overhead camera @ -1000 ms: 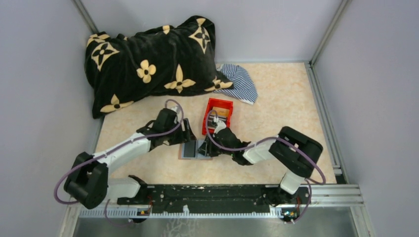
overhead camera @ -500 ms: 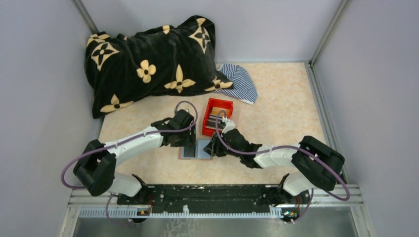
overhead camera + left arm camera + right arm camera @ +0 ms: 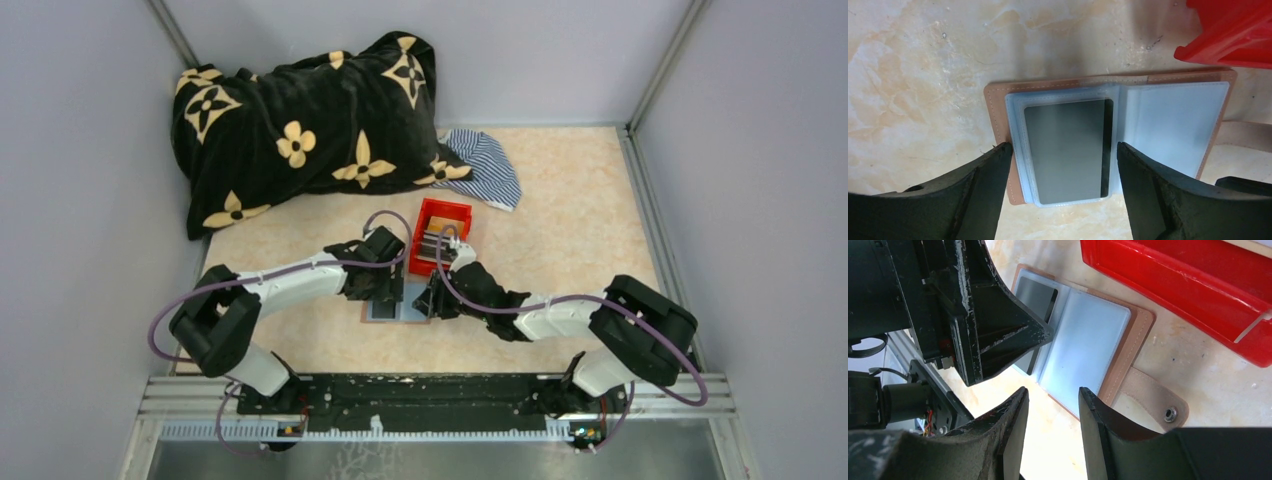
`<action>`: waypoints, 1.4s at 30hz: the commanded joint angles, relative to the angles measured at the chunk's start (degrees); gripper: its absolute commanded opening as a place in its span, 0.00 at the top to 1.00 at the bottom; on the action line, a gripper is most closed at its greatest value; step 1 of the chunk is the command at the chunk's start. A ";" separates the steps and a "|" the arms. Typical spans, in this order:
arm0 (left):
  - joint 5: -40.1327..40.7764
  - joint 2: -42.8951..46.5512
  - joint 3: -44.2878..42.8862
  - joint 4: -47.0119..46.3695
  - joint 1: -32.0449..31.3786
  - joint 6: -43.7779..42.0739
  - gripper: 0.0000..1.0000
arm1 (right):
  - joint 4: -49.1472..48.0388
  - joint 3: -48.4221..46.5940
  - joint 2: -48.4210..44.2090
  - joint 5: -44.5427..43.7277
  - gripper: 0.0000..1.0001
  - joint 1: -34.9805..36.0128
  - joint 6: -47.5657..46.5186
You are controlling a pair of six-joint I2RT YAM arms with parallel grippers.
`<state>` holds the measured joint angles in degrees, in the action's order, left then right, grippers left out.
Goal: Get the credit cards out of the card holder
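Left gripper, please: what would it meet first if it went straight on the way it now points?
Probably the dark card in a clear sleeve of the card holder, lying between the open fingers of the left gripper; depth is unclear.

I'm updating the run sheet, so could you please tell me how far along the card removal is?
Done: the card holder lies open, its right half looks empty, and what look like cards lie in the red bin. In hand: the open left tool straddles the dark card in the holder's left half; the right tool is open, holding nothing. Left: pull that card out.
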<state>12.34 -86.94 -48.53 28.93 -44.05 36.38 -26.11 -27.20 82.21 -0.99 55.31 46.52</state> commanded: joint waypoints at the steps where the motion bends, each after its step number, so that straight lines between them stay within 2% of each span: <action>1: -1.69 -2.09 -0.98 -2.31 -0.33 -0.08 0.17 | -1.62 0.10 -0.80 -0.32 0.57 -0.20 -0.53; 8: -1.53 -4.01 -0.43 -3.08 -0.33 -0.49 0.22 | -1.85 -0.21 -0.21 0.19 0.57 -0.20 -0.77; 12: -1.69 -5.11 -0.55 -3.43 -0.33 -0.47 0.37 | -2.32 -0.40 0.47 1.00 0.57 -0.16 -0.90; 21: -2.32 -5.36 -0.19 -4.49 -0.42 -0.74 0.47 | -3.19 -1.38 2.27 3.02 0.57 0.48 -1.13; 23: -2.04 -5.35 -0.10 -4.46 -0.40 -0.76 0.45 | -1.54 -2.49 1.15 1.64 0.57 1.40 -1.99; 27: -0.84 -5.54 -0.22 -3.40 -0.38 -0.59 0.28 | 2.19 -4.87 -1.64 -0.80 0.57 3.23 -3.88; 28: 0.02 -5.41 -0.25 -2.83 -0.42 -0.34 0.26 | 3.30 -5.56 -2.06 -1.11 0.57 3.66 -4.30; 32: 3.24 -4.36 -1.22 0.23 -0.42 -0.24 0.21 | 3.48 -6.20 -1.92 -1.00 0.57 3.84 -4.56; 38: 3.64 -3.58 -2.37 2.27 -0.66 0.00 0.14 | 2.66 -5.75 -1.71 -0.54 0.57 3.85 -4.23; 42: 7.52 -2.76 -3.68 5.94 -0.57 0.71 0.12 | 2.87 -5.31 -2.49 -0.94 0.57 3.84 -4.20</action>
<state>15.31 -89.69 -50.35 29.82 -44.64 36.36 -21.98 -31.62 81.91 -0.91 58.78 43.05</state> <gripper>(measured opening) 0.873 0.425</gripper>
